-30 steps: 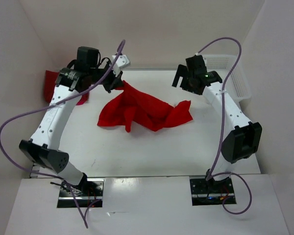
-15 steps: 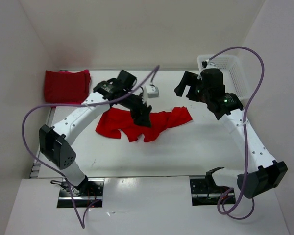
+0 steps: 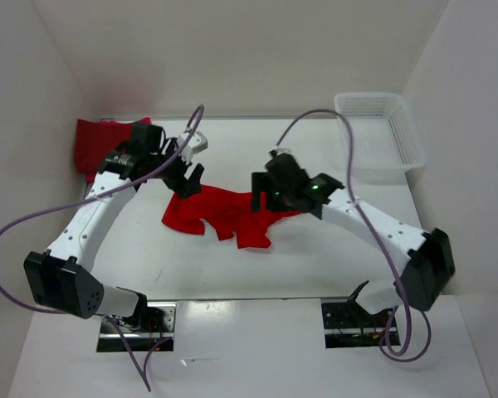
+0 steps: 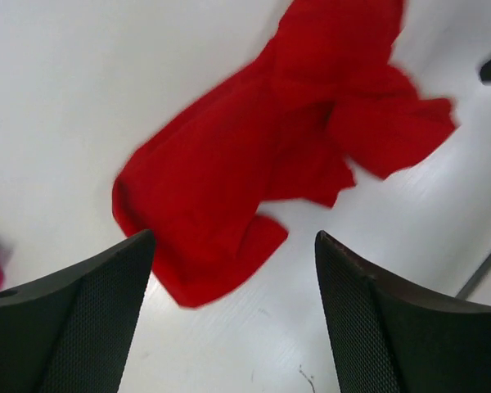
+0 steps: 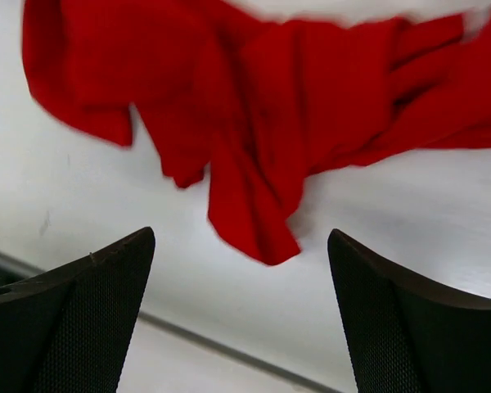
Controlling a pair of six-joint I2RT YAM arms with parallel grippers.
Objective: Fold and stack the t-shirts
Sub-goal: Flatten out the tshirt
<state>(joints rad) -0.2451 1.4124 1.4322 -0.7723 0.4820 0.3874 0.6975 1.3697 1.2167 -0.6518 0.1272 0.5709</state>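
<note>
1. The bright red t-shirt (image 3: 220, 214) sits roughly mid-table, right between the two arms. The left gripper (image 3: 189, 177) is at its far left end and the right gripper (image 3: 259, 196) is over its middle.
2. In the left wrist view the shirt lies below and beyond the jaws. They're spread wide with nothing in them, and the black fingers (image 4: 74, 319) frame a rounded lump of cloth without touching it.
3. Same deal in the right wrist view: jaws wide apart and holding nothing. The fingers (image 5: 409, 319) sit either side of a pointed flap that hangs toward the camera. I can't tell from above whether that gripper is brushing the cloth.
4. Looks-wise it's a crumpled mess, not folded at all. It's bunched into a long strip running left to right, with thick twisted folds in the middle and a couple of loose flaps sticking out on the near side. It's solid red, and no tag shows.
5. A dark red t-shirt (image 3: 100, 143) lies flat in the far left corner, well apart from the bright one and partly hidden by the left arm.
6. A white mesh basket (image 3: 380, 133) sits at the far right of the white table (image 3: 315, 257), well clear of the shirts.
</note>
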